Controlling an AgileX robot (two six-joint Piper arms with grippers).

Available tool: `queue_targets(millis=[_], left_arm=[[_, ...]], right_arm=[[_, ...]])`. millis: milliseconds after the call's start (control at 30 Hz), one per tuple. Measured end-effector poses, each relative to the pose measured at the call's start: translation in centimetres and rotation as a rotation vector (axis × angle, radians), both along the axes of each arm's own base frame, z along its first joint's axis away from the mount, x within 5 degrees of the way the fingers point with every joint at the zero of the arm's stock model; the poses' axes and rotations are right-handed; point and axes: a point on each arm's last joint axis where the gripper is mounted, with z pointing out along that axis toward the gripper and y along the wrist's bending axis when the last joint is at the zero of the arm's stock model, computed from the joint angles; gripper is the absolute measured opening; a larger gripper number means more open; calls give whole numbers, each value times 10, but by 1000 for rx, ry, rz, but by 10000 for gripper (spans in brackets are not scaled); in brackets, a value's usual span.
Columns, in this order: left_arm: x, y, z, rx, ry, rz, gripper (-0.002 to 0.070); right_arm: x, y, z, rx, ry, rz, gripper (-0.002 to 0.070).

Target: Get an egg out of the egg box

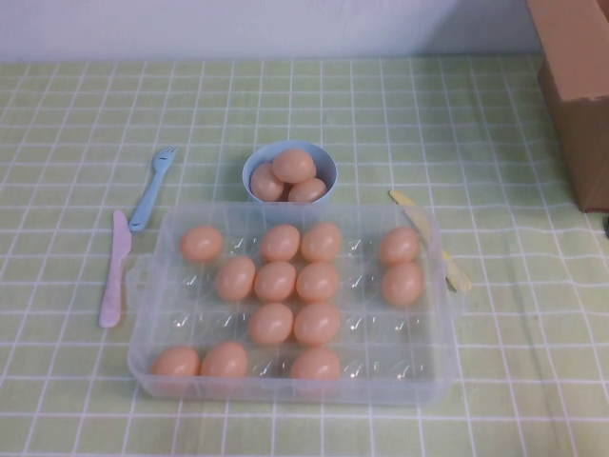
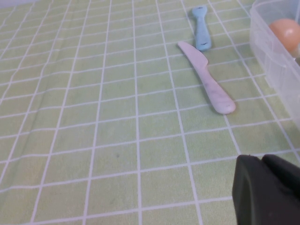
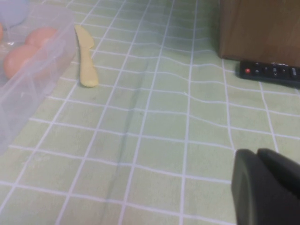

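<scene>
While unseen from above, both end effectors, left (image 2: 269, 190) and right (image 3: 267, 187), show wrist-side.

Bowl (image 1: 288, 173) just behind egg box (image 1: 289, 381)

Light: even, soft and fairly bright across the green checked tablecloth (image 1: 86, 105); no single source shows.
Shadows: faint and short, a thin one under the egg box (image 1: 285, 386) at lower centre of the high view.
Glare: small white glints in the empty dimples; the far wall at the top is washed pale.
Focus: all three views slightly soft; the left gripper (image 2: 267, 192) and right gripper (image 3: 267, 187) are dark, blurred masses at lower right of their wrist views.
Colour: muted, slightly hazy.
</scene>
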Motion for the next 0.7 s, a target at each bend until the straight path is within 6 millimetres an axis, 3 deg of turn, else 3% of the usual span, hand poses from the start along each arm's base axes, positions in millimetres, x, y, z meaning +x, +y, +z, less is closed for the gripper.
queue_targets(millis=[700], left_arm=[[0, 0, 0, 0, 0, 0, -5]], right_arm=[[0, 1, 0, 19, 2, 0, -17]])
